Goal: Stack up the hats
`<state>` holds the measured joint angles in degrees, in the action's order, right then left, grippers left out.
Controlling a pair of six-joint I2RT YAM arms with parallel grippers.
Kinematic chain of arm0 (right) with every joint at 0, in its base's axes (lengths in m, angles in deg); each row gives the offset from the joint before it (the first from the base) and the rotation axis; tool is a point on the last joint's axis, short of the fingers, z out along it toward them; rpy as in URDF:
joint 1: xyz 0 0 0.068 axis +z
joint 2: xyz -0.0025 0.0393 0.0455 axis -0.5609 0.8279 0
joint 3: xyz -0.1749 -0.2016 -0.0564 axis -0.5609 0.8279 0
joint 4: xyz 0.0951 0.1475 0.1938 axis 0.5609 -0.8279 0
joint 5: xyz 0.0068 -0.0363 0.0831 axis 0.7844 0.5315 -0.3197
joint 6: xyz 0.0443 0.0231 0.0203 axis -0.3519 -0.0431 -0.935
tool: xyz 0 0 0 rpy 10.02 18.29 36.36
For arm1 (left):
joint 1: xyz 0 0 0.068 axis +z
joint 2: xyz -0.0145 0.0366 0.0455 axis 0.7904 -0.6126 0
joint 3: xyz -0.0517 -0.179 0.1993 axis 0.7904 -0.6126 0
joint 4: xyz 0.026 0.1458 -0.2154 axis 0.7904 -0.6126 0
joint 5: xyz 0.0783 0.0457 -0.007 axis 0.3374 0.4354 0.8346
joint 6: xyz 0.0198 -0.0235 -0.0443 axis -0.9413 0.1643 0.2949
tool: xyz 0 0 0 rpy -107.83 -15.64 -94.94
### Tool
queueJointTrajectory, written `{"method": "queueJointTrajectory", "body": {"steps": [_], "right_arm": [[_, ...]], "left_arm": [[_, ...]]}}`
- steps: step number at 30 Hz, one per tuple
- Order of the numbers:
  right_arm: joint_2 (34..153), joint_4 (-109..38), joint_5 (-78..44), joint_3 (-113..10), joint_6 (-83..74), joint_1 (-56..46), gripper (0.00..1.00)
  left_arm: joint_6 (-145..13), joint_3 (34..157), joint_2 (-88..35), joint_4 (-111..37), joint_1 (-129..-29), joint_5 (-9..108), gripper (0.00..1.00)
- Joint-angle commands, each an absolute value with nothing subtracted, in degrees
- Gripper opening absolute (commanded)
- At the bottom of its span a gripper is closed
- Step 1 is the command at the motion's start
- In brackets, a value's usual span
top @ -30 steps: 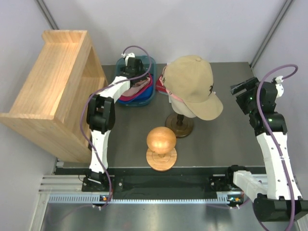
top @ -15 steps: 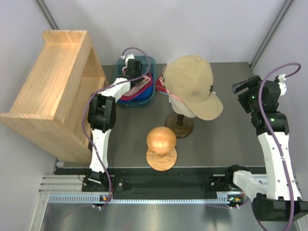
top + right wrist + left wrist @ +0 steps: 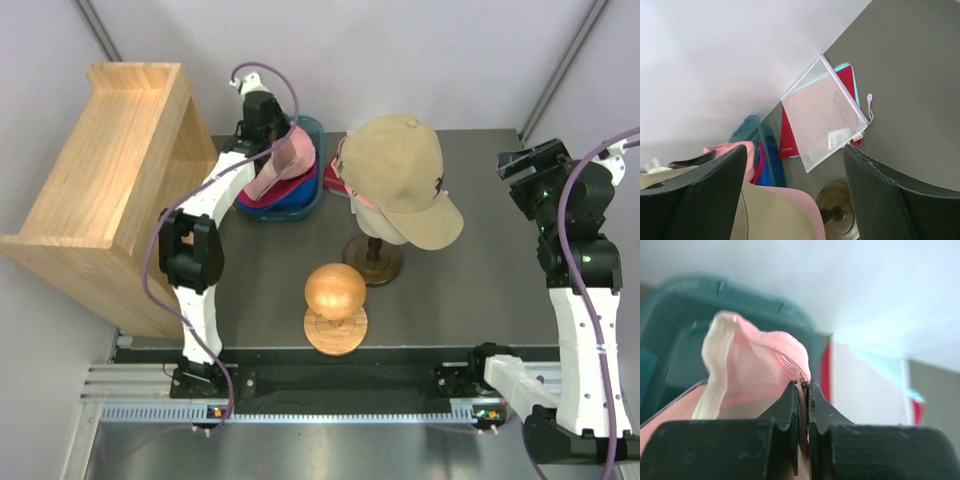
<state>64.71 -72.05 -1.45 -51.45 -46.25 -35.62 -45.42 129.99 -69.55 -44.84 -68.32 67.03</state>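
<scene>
Progress is partial — tan cap (image 3: 400,175) tops the head (image 3: 385,232) mid-table. Left gripper (image 3: 803,390) pinches a pink cap (image 3: 755,370) above the bin (image 3: 316,135) at the far-left corner, where blue (image 3: 295,195) and magenta (image 3: 262,200) caps lie; right gripper (image 3: 794,165) is spread, empty.

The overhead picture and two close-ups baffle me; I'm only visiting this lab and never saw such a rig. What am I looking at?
Two robot arms stand at the near edge of a table. The wide picture comes from above; each close-up from a wrist camera. The left gripper is shut on a light pink cap at a teal bin of caps. The right gripper is open, empty. Also there: a tan cap on a stand, a wooden ball, a mesh pouch.
</scene>
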Motion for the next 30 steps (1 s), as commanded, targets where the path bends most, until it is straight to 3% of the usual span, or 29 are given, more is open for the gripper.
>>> {"method": "queueJointTrajectory", "body": {"steps": [1,16,22,30], "right_arm": [[63.2,-69.5,-2.3,-54.0,-45.6,-36.3,0.77],[60.2,-67.5,-3.9,-54.1,-46.8,-36.3,0.77],[59.4,-65.5,-7.6,-54.0,-51.8,-36.2,0.78],[58.1,-60.0,-14.0,-54.5,-61.9,-36.3,0.78]], "left_arm": [[-44.4,132.6,-61.3,-36.1,-68.0,64.7,0.0],[-43.6,141.0,-54.0,-23.1,-70.2,65.5,0.0],[-45.6,144.2,-53.5,-9.4,-72.0,60.4,0.0],[-53.9,151.1,-52.3,-5.3,-78.2,61.0,0.0]]}}
